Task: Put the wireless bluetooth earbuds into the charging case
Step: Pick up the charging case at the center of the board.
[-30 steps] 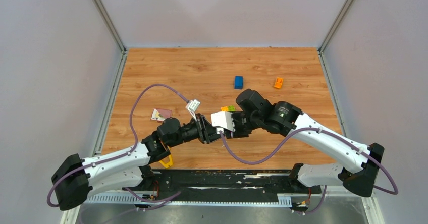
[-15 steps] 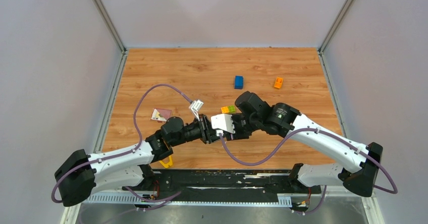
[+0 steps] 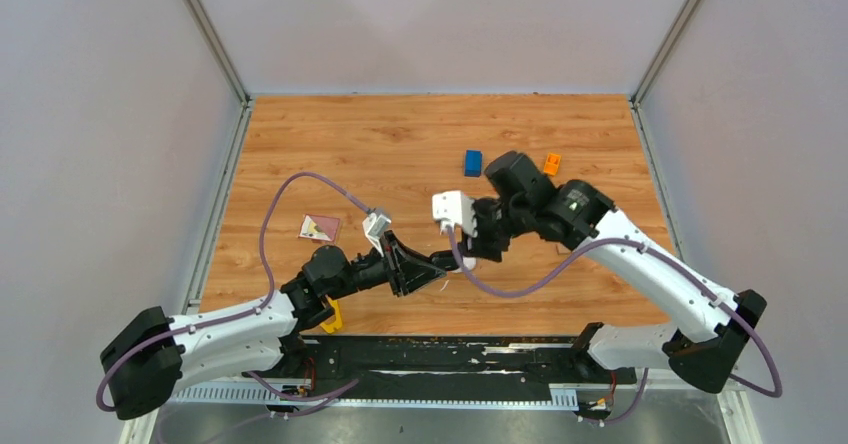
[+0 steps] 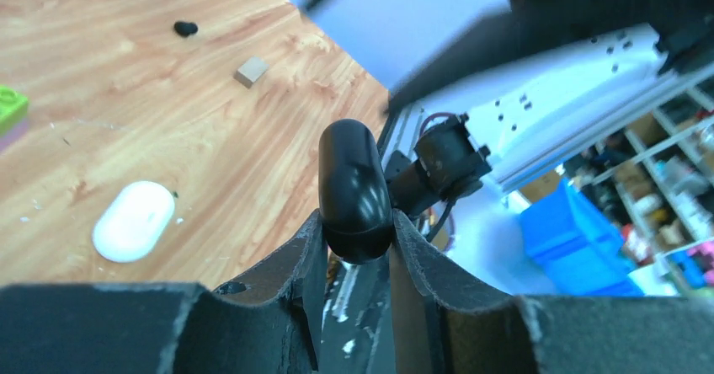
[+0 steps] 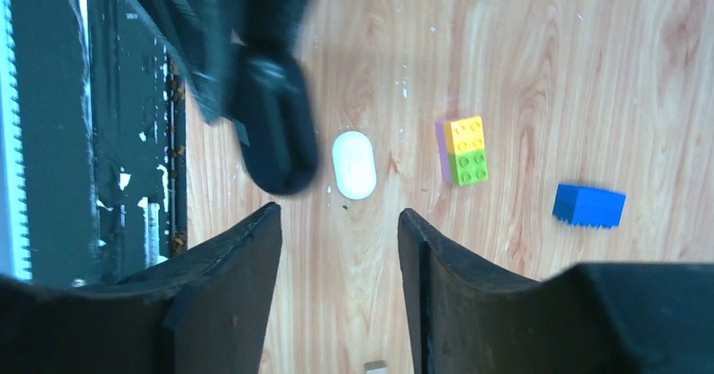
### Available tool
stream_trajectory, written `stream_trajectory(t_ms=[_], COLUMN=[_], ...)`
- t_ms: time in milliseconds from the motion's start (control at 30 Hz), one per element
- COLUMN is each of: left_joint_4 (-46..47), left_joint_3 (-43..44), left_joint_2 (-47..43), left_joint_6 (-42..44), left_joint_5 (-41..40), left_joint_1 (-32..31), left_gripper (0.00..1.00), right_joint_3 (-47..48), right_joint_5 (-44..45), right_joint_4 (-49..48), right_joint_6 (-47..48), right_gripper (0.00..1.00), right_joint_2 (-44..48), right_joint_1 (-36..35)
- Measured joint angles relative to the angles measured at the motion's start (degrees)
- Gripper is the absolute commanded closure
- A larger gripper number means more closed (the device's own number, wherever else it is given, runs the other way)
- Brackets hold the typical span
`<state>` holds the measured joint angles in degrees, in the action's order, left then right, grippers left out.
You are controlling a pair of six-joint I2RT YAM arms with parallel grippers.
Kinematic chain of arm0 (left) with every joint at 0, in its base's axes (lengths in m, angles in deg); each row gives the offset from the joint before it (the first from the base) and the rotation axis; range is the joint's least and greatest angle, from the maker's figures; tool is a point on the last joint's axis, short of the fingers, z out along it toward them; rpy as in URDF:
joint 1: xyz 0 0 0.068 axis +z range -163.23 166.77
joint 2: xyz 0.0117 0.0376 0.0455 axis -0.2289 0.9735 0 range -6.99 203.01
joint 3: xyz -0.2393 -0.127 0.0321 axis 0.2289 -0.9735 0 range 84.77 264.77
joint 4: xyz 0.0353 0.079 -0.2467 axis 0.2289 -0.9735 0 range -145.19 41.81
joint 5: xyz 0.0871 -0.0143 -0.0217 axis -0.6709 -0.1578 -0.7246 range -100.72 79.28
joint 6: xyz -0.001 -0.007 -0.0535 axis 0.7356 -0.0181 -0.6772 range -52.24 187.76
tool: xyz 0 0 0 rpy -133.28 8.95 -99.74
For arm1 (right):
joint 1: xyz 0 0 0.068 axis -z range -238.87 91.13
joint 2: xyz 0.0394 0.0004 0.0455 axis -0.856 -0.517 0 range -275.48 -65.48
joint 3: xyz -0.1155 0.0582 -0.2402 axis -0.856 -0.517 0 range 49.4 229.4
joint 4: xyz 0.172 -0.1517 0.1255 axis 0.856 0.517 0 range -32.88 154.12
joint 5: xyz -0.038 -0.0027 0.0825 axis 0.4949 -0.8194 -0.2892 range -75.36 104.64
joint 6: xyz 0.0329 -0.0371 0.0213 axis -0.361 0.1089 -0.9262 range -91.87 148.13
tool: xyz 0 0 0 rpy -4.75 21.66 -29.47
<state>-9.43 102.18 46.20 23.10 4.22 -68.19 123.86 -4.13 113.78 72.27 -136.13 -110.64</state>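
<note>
While left gripper [image 4: 357, 232] clamps black charging case [image 4: 354, 180], long axis points outward.

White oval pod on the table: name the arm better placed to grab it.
Right. The right gripper is open and empty, the white oval pod lined up between its fingers; the left gripper grips a black capsule.

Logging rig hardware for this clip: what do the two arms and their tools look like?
Both the left arm and right arm have white links with black joints. A purple cable loops along each. The left tool and right tool are matte black, tapering toward the tips; a white camera block sits at the right wrist.
</note>
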Motion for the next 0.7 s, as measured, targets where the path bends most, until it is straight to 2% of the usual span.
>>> stream_trajectory(t_ms=[133,267,433,567,700], left_joint_4=[2.38,4.44,5.42,6.62,8.44], left_joint_3=[-1.99,-1.99,-1.92,-1.92,-1.92], left_joint_2=[-1.88,-2.99,-3.17,-1.57,1.05], left_joint_6=[8.39,16.52,22.88,25.42,26.08], left_joint_5=[3.06,6.32,8.63,9.29,9.84], left_joint_1=[-0.02,-0.02,-0.04,-0.20,-0.48], left_gripper=[1.00,1.00,1.00,1.00,1.00], right_joint_3=[8.37,12.13,8.57,6.95,6.95], right_joint_5=[-10.67,-24.30,-35.41,-37.90,-37.46], right_joint_4=[6.25,13.09,18.64,19.76,18.43], right_joint_6=[-1.18,0.81,4.81,5.92,4.85], right_gripper=[0.38,0.38,0.42,0.47,0.49], right_joint_2=[-2.97,-6.75,-7.43,-6.71,-6.40], right_joint_1=[12.37,21.88,22.16,21.62,20.15])
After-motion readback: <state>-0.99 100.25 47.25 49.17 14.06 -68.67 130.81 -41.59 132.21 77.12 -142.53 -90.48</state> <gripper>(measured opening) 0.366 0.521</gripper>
